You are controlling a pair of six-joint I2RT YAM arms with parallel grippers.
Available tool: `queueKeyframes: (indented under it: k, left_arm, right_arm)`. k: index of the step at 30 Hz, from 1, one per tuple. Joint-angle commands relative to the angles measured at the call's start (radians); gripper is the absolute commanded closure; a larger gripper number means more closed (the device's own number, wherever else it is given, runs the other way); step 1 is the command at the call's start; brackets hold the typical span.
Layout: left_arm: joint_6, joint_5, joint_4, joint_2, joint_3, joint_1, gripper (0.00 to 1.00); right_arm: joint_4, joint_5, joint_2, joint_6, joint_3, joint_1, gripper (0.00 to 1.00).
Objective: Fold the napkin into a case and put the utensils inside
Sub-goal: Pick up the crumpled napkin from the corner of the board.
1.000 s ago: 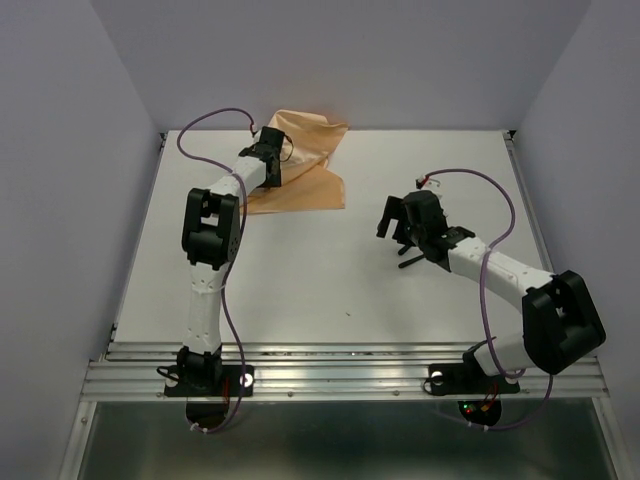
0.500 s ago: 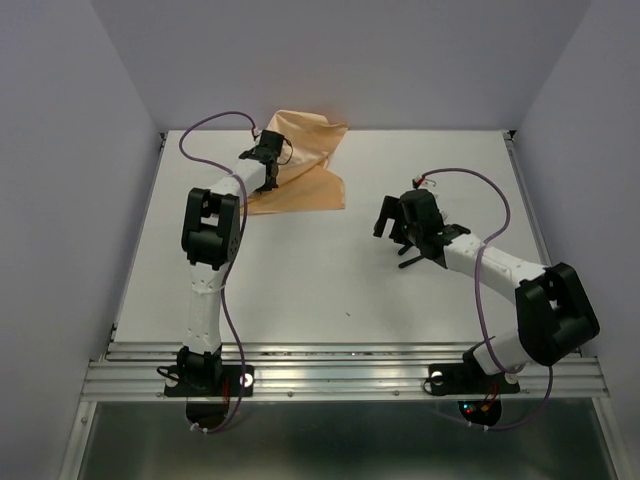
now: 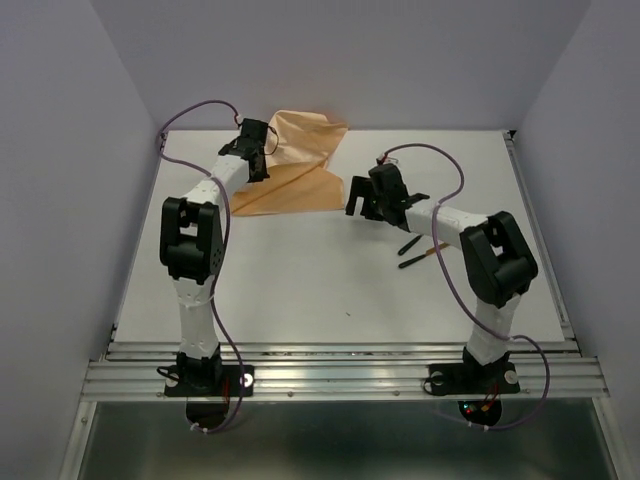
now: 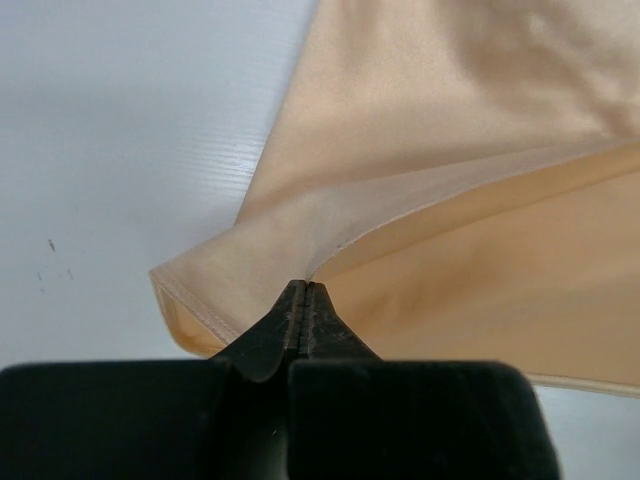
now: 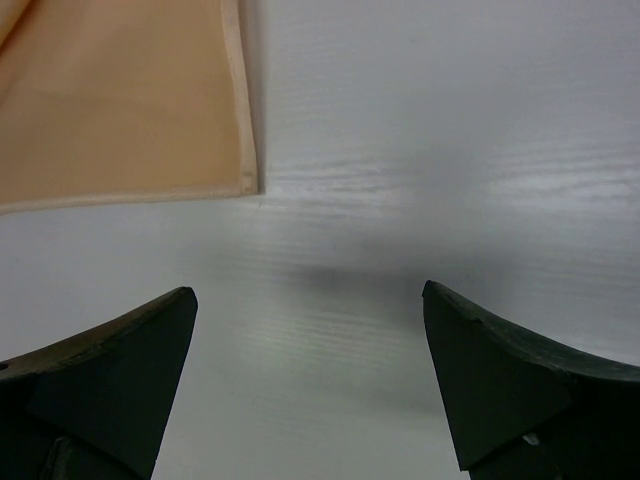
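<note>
The peach-orange napkin (image 3: 300,170) lies crumpled at the back of the white table, not folded into a case. My left gripper (image 3: 260,165) is at its left side. In the left wrist view that gripper (image 4: 305,287) is shut on a raised edge of the napkin (image 4: 450,150). My right gripper (image 3: 358,203) hangs open just right of the napkin's near right corner. Its wide jaws (image 5: 308,295) hold nothing, and the napkin corner (image 5: 130,100) lies ahead to the left. The utensils (image 3: 412,258) lie on the table nearer me than the right arm's wrist, dark handles showing.
A white table (image 3: 300,290) is enclosed by pale walls at the left, back and right. A metal rail (image 3: 340,365) runs along the near edge by the arm bases. Purple cables (image 3: 200,110) loop above both arms.
The left gripper has shut on the napkin's edge and shifted slightly left. The right arm swung left from above the utensils to the napkin's near right corner, still open.
</note>
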Motion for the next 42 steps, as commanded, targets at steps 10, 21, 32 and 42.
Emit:
queueKeyframes:
  k: [10, 21, 32, 42]
  left_arm:
    - [-0.070, 0.165, 0.003, -0.239, -0.127, 0.014, 1.00]
    - [-0.081, 0.211, -0.026, -0.311, -0.098, 0.031, 1.00]
    - [-0.082, 0.278, -0.052, -0.389, -0.005, 0.086, 1.00]
    - [-0.174, 0.493, -0.006, -0.536, 0.147, 0.204, 1.00]
  right_arm:
    - [0.016, -0.129, 0.352, -0.033, 0.377, 0.006, 0.15]
    - [0.013, -0.157, 0.383, -0.016, 0.434, 0.015, 0.99]
    - [0.051, 0.089, 0.052, -0.060, 0.356, -0.006, 0.99]
    - [0.131, 0.155, -0.335, -0.103, 0.250, -0.046, 0.99]
